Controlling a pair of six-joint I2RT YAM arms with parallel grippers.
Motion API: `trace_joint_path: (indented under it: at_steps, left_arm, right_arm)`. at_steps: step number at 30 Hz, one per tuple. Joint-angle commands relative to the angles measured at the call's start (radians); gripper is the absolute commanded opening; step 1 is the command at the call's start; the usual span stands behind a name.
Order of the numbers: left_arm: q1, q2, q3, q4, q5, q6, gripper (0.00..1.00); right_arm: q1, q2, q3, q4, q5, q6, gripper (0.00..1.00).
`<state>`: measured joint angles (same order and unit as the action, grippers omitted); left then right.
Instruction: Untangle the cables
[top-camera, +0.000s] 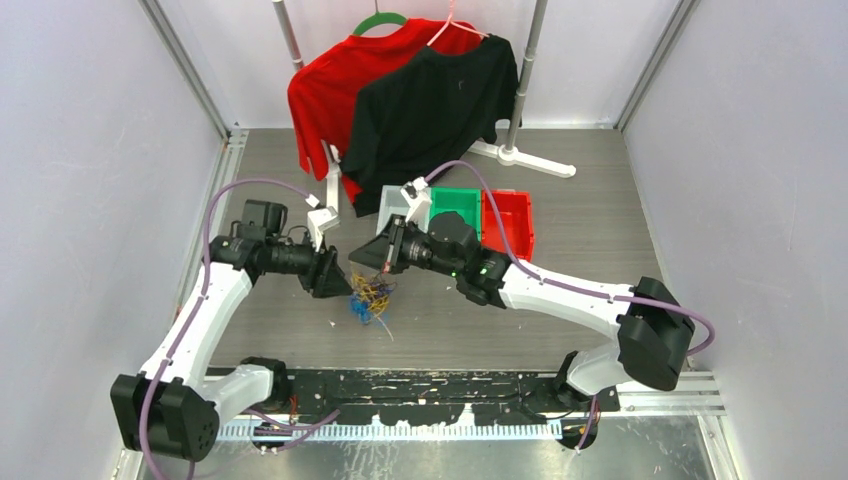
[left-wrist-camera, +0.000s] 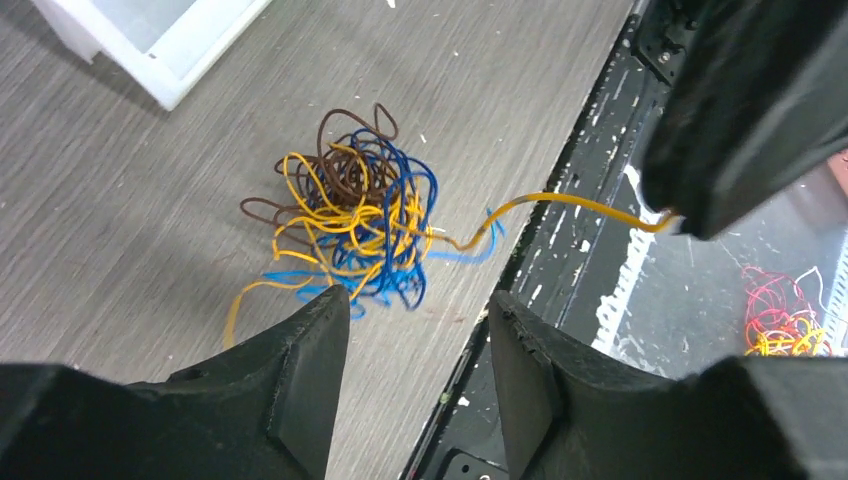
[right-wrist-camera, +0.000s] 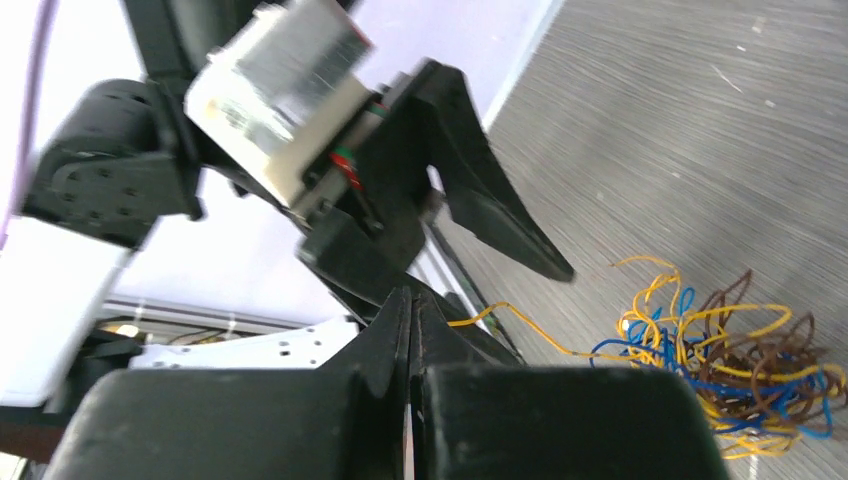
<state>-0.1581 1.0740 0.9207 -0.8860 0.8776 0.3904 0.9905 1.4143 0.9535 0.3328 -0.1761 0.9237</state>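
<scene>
– Grey wood-grain table (top-camera: 560, 300) inside white walls, with a red T-shirt (top-camera: 325, 95) and a black T-shirt (top-camera: 430, 100) hanging on a rack at the back. Where are the cables (top-camera: 368, 298)?

– In one loose knot of blue, yellow-orange and brown strands above the middle of the table, towards its near edge but clear of the black rail there. Both arms reach in over it, one from each side.

– Is the left gripper (left-wrist-camera: 418, 310) holding any of it?

– No. Its jaws stand apart above the knot with nothing between them.

– And the right gripper (right-wrist-camera: 410, 300)?

– Its jaws are pressed together on a single yellow-orange cable (left-wrist-camera: 560, 198). That strand runs out of the knot's side and arcs up to the fingertips, while the rest of the knot hangs from it in the air.

– Anything else close by?

– A green bin (top-camera: 455, 205) and a red bin (top-camera: 510, 222) sit side by side behind the right arm, well apart from the knot.
</scene>
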Motion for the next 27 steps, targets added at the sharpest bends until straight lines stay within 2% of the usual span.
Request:
trace_joint_path:
  at_steps: [1,6,12,13,20,25,27]
  left_arm:
    - [-0.004,-0.069,-0.016,0.055,0.100,-0.100,0.55]
    - [-0.004,-0.106,-0.059,0.168,0.086,-0.288,0.53]
    - [-0.004,-0.158,-0.048,0.161,0.085,-0.339,0.49]
    - [-0.004,-0.168,-0.046,0.159,0.078,-0.334,0.47]
    - [-0.004,-0.209,-0.048,0.168,-0.031,-0.327,0.12]
    - [-0.004,-0.221,-0.036,0.183,-0.031,-0.371,0.01]
    - [-0.004,-0.227,-0.032,0.191,-0.017,-0.393,0.00]
  right_arm:
    - [0.000,-0.004,0.084,0.126,-0.048,0.061,0.01]
    - [0.000,0.028,0.119,0.208,-0.075,0.121,0.01]
    - [0.000,0.035,0.136,0.224,-0.076,0.132,0.01]
    - [-0.001,0.035,0.132,0.231,-0.076,0.135,0.01]
    - [0.001,0.023,0.111,0.255,-0.076,0.150,0.01]
    - [0.000,0.013,0.092,0.250,-0.074,0.152,0.01]
    - [0.001,0.011,0.082,0.248,-0.075,0.151,0.01]
